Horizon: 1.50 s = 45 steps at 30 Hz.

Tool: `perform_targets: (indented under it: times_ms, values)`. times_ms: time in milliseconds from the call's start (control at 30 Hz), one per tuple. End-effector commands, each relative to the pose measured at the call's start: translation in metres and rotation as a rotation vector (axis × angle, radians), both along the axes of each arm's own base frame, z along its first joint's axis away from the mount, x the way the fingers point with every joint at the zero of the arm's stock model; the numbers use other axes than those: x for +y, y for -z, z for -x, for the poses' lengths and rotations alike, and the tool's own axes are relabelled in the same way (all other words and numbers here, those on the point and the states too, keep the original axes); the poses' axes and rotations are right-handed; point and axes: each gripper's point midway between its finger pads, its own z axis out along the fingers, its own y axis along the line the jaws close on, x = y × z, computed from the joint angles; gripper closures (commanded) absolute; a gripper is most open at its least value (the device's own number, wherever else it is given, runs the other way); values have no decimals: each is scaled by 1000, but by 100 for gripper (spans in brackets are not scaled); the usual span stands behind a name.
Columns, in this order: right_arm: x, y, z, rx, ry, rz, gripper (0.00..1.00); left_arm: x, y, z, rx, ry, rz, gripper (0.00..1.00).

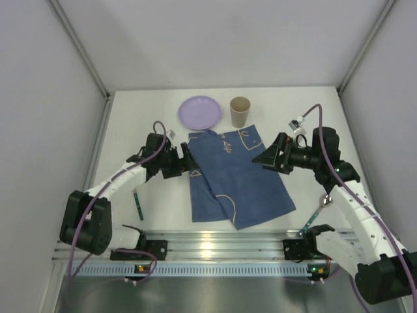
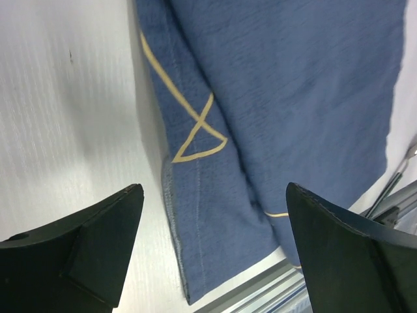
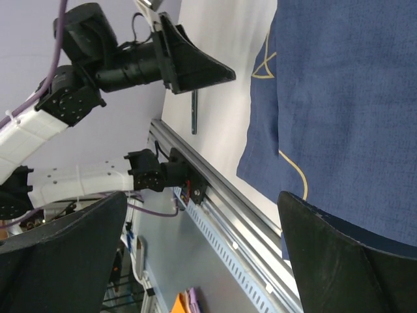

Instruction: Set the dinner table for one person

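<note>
The white worktop (image 1: 140, 120) fills the enclosure from the near rail to the back wall; its long axis cannot be told from these views. The blue placemat (image 1: 241, 179) lies at its centre, long axis running far to near and skewed, the near end swung to the right, with a lengthwise fold along its left part. The left tool (image 1: 190, 164) is spread wide and empty at the placemat's left edge; the right tool (image 1: 267, 160) is spread wide and empty at its far-right edge. The step in hand is judged to be squaring and flattening the placemat. One cloth layer only should be pinched at each edge, and the edges drawn apart evenly and low. The purple plate (image 1: 200, 111) and paper cup (image 1: 240, 111) just beyond must not be struck. A teal utensil (image 1: 138, 203) and a spoon (image 1: 318, 212) lie at either side.
</note>
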Motion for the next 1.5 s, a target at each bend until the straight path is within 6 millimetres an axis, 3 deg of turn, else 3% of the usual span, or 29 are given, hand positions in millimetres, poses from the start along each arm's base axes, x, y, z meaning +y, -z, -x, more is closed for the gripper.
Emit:
perform_targets:
  times_ms: [0,133,267,333,367,433,467,533,600,767,867,967,1133,1233,1400,1433,1467]
  values:
    - [8,-13,-8,-50,-22,-44,0,-3,21,2,32,31,-29,5]
    - [8,-4,-16,-46,-23,-14,0,-11,44,5,77,69,-49,10]
    - [3,12,-37,-58,-9,73,0,-27,58,1,99,117,-21,18]
    - [1,15,-48,-62,1,101,0,-37,65,-1,124,151,-17,26]
    - [-1,25,-59,-50,11,132,0,-41,66,-2,129,165,-13,35]
    - [-9,32,-76,-47,54,176,0,-49,71,-3,154,192,1,44]
    - [-16,49,-91,-21,93,231,0,-50,73,-3,165,198,2,56]
    - [-29,64,-111,14,151,301,0,-55,71,-5,168,215,16,69]
    - [-43,95,-133,69,195,416,0,-54,73,-3,181,227,5,82]
    - [-63,172,-170,206,207,617,1,-50,69,-5,176,259,-41,92]
    - [-61,207,-176,292,178,643,5,-47,69,-2,189,271,-62,96]
    - [-58,228,-178,334,177,644,4,-44,68,0,196,278,-77,97]
    - [-54,238,-180,345,177,640,5,-41,68,4,206,292,-96,99]
    - [-41,248,-174,369,131,627,16,-38,69,4,211,295,-113,100]
    - [-1,258,-146,396,24,613,46,-40,69,1,219,291,-107,100]
    - [5,261,-138,405,3,611,59,-41,70,1,222,289,-103,100]
    - [12,262,-132,400,-16,611,66,-41,70,1,225,289,-102,100]
